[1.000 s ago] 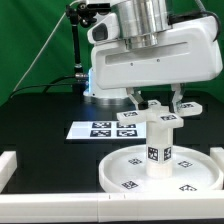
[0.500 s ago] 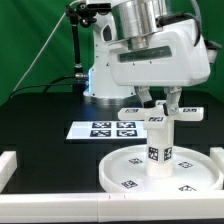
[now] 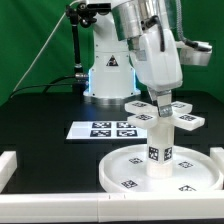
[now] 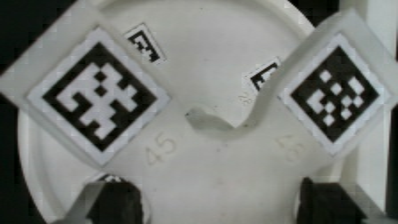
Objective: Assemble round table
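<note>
The large round disc (image 3: 122,172) lies flat on the black table. The short thick cylinder leg (image 3: 160,146) stands upright on its middle. The cross-shaped foot piece (image 3: 161,113) sits on top of the leg, its tagged arms pointing out to both sides. My gripper (image 3: 160,103) comes straight down on it and is shut on the foot piece. In the wrist view the foot piece (image 4: 214,165) fills the picture with two large tags. My gripper (image 4: 222,200) has its fingers (image 4: 111,200) on either side of the foot's middle. The disc (image 4: 196,25) shows behind, between the arms.
The marker board (image 3: 103,129) lies on the table behind the disc. White border rails run along the exterior view's left (image 3: 6,165), front (image 3: 90,212) and right (image 3: 217,156). The arm's base (image 3: 105,75) stands at the back.
My wrist has turned about its vertical axis, and the foot piece has turned with it on top of the leg. The disc and leg stay in place.
</note>
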